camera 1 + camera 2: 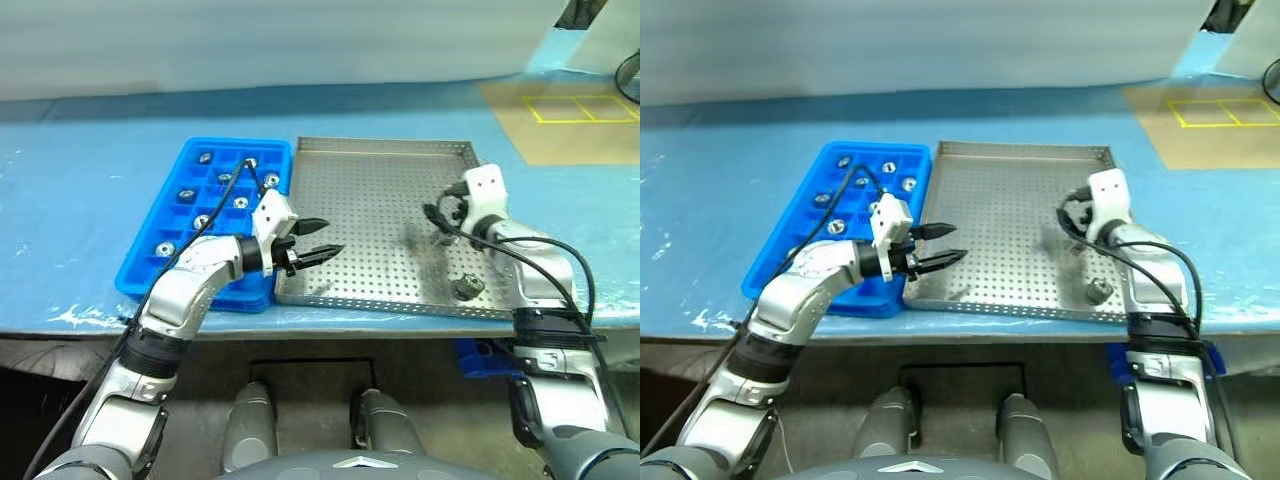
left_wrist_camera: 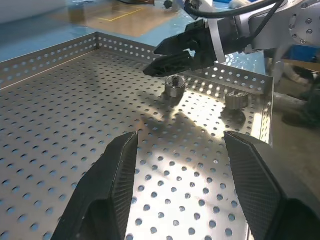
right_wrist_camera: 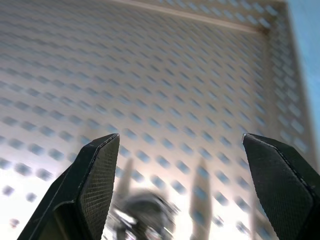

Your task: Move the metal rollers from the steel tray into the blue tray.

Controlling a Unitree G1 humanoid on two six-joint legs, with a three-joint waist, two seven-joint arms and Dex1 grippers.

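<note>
With both grippers empty and spread, the right gripper (image 3: pixel 180 190) hangs, seemingly, over a small shiny metal roller (image 3: pixel 142 217) at the lower right of the perforated steel tray (image 1: pixel 380 200), needing descent and closure, while the left gripper (image 1: pixel 318 240) waits mid-frame beside the bright blue celled plastic tray (image 1: pixel 205 215).

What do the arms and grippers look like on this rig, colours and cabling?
Both arms are silver-grey metallic shells with black joint bands. Each wrist carries a white block housing, and black cables loop loosely along each forearm to it. The left gripper and right gripper each have two black tapered fingers; the finger pads have a fine cross-hatched grip texture. Small markings visible.
</note>
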